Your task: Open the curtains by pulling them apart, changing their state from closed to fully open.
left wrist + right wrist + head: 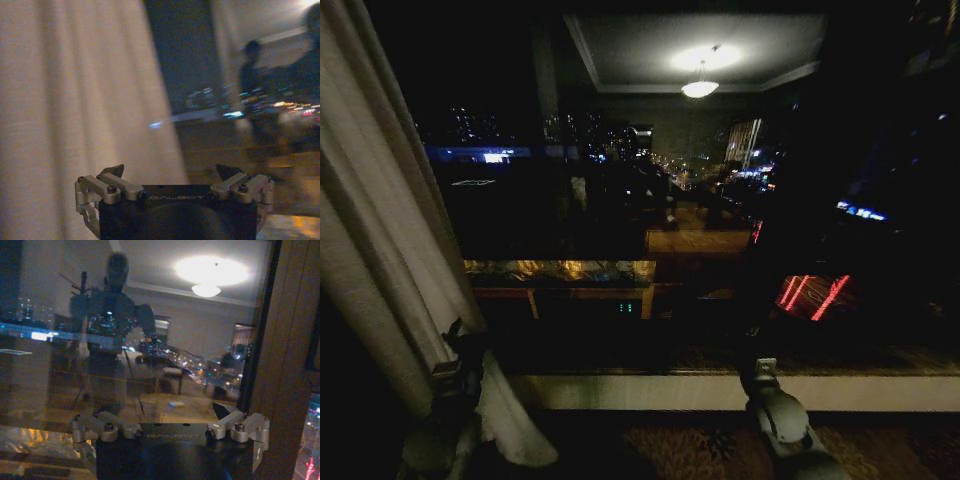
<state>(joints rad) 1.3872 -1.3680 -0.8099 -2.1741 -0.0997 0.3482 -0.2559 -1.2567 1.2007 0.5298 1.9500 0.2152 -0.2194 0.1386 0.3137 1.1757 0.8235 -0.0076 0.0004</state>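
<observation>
Grey metal fingers of the left gripper (172, 175) stand spread with nothing between them, as the left wrist view shows; the cream curtain (75, 115) hangs just ahead and off to one side of them, apart from the tips. In the head view the left gripper (455, 365) sits low against the gathered curtain (380, 230), which seems to brush or drape past its outer side, though contact cannot be settled in the dark. I judge the arm sits here because the fabric has been carried out to the window's left edge and let go.

The right gripper (170, 425) is likewise spread and holds nothing; ahead of it is bare window glass (140, 340), and just to one side a dark wooden frame (290, 355). In the head view the right gripper (765, 385) points at the sill (650, 392), with no fabric near it.

The curtain's long axis runs top to floor, pleats near vertical but leaning: its top is further out than its foot, which flares on the floor beside the left gripper. The middle of the window stands uncovered, so the opening looks largely done. A right-hand panel cannot be made out.
</observation>
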